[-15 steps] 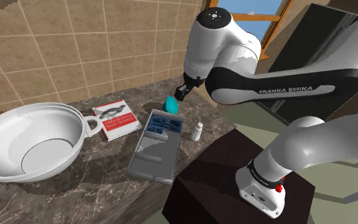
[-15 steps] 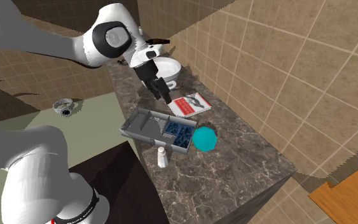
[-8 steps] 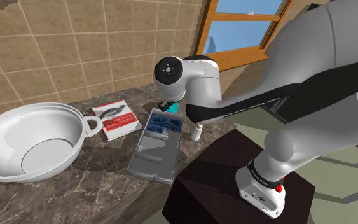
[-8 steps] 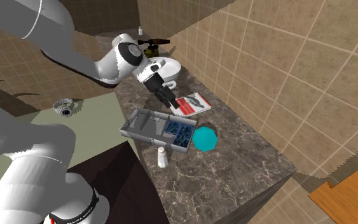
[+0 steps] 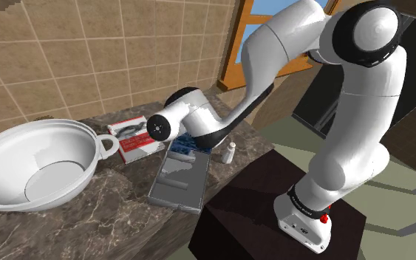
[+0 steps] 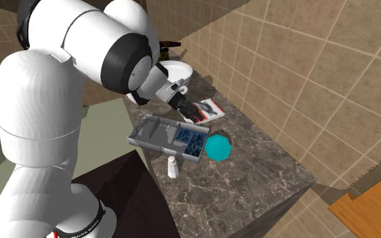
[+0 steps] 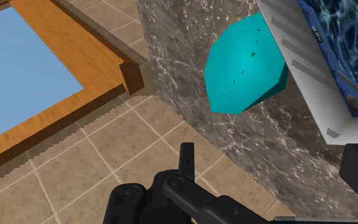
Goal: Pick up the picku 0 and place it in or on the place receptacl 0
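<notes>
A teal faceted object (image 6: 217, 147) rests on the dark marble counter (image 6: 250, 169), beside the blue-patterned end of a grey tray (image 6: 156, 133). In the wrist view the teal object (image 7: 247, 67) lies ahead of my gripper (image 7: 274, 168), beyond the fingertips, and touches neither. The two black fingers (image 7: 187, 159) stand wide apart, holding nothing. In the second exterior view my gripper (image 6: 194, 113) hangs low over the tray's far edge, close to the red and white book (image 6: 208, 108). A large white bowl (image 5: 36, 166) sits at the shoulder view's left.
A small white bottle (image 5: 230, 153) stands near the counter's edge beside the grey tray (image 5: 178, 179). The book (image 5: 132, 139) lies between bowl and tray. Tiled walls back the counter. A wooden window frame (image 7: 75, 70) lies beyond the counter's end. The dark stand (image 5: 273, 214) is below.
The arm has folded down and its hand has dropped low over the counter, near the book and tray. The teal object, tray, bottle and bowl have stayed put.
</notes>
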### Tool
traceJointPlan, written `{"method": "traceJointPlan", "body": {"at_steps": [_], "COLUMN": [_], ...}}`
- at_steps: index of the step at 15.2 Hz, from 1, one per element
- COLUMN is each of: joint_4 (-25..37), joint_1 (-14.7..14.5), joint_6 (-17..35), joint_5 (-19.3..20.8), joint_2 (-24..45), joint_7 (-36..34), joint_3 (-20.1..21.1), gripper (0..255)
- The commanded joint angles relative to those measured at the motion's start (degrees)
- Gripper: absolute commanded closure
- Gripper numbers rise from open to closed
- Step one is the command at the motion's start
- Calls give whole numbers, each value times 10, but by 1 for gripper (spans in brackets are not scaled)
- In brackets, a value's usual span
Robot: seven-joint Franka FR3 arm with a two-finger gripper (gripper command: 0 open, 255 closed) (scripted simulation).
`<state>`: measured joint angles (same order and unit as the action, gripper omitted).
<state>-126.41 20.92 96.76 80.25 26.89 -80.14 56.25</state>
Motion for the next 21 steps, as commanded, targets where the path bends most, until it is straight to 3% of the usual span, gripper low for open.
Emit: {"method": "traceJointPlan", "body": {"at_steps": [1, 6, 14, 21], "joint_4": [43, 146, 147, 147], "joint_1": [-61, -152, -128, -128], "joint_6": [-60, -142, -112, -113], "joint_5": [57, 151, 182, 182], "joint_2": [67, 185, 193, 193], "joint_7": [-24, -38, -35, -35], "joint_3": [-51, -147, -168, -168], "gripper": [0, 0, 0, 0]}}
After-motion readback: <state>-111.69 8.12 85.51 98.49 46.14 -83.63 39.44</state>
